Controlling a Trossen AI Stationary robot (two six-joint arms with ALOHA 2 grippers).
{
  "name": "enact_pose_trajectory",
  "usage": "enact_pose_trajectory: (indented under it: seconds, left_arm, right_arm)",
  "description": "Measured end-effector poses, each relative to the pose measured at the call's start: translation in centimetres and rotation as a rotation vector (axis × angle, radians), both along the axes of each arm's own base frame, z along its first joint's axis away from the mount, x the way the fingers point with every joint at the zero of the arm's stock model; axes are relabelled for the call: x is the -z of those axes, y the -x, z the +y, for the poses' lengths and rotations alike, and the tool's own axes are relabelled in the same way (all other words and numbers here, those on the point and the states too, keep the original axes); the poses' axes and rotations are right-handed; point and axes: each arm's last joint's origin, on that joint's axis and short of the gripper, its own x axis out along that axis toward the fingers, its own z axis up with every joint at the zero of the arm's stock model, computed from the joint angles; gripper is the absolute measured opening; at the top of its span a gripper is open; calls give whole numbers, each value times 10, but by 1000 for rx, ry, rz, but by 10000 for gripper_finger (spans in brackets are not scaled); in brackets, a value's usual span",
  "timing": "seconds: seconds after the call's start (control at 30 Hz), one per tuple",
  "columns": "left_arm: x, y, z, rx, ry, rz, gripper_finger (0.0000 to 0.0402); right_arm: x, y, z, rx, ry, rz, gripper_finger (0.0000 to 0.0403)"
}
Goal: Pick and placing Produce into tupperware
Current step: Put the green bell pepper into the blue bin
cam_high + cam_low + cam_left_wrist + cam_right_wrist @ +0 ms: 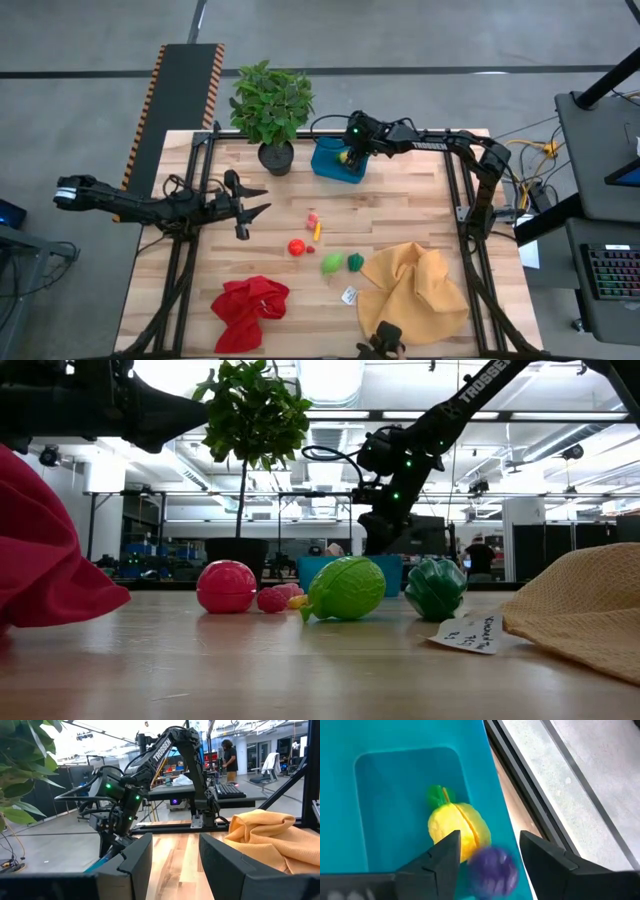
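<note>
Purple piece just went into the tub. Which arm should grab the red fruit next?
Probably left: its open pincer hovers close to the red fruit, while the right pincer is over the tub.

Wood-plank table (420, 200), black frame. Plant pot (276, 157) at 11 o'clock w/ teal tub (328, 160) just beside, 12. Near centre: pink bits (313, 219), red fruit (296, 247), 2 green veg (341, 263). Red cloth (249, 310) at 7, yellow cloth (415, 291) at 5, white tag (349, 295) btw them.
</note>
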Motion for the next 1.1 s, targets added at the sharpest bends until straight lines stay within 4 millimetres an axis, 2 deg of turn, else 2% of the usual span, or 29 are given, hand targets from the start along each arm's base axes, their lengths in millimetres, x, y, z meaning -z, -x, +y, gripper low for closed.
enact_pose_trajectory:
  seconds: [0.33, 0.5, 0.67, 0.8, 0.9, 1.1]
  left_arm:
    - [0, 0, 0, -1, 0, 1, 148]
    - [0, 0, 0, -1, 0, 0, 148]
    - [0, 0, 0, -1, 0, 2, 148]
    - [0, 0, 0, -1, 0, 4, 148]
    - [1, -1, 0, 0, 0, 4, 148]
    - [1, -1, 0, -4, -20, 11, 148]
  right_arm:
    - [-1, 0, 0, -1, 2, -3, 200]
    - [-10, 2, 2, 11, 7, -28, 200]
    - [-30, 10, 7, 16, 0, -59, 201]
    - [-50, 20, 18, 8, -78, -113, 201]
    - [-67, 26, 30, -32, -125, -157, 201]
    - [-99, 38, 64, -116, -100, -223, 201]
